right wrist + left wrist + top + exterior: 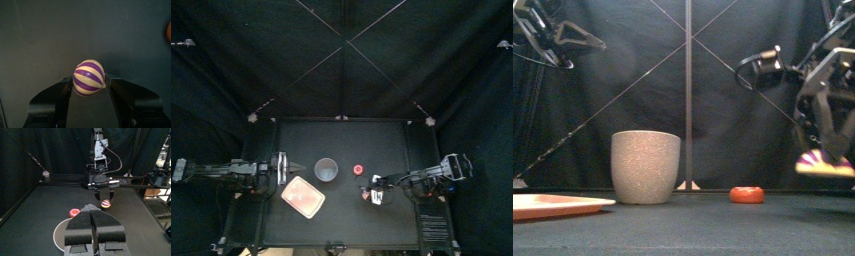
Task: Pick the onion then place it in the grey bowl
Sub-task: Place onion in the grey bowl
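Over black table [321,140], right hand [89,80] clamps onion [89,76].

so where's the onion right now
The onion is off the table, clamped in the jaws of the right gripper; in the front view it hangs at the right, above and right of the small red toy.

- Front view: the left edge cuts off the flat pink tray [553,205], the right edge the purple-and-cream striped toy onion [824,164].
- Left wrist view: the left tool [96,210] hides most of the tall grey speckled cup [59,231].
- Right wrist view: only a red sliver [168,30] shows at the edge, too little to name.
- Top view: the toy onion is too small to make out.
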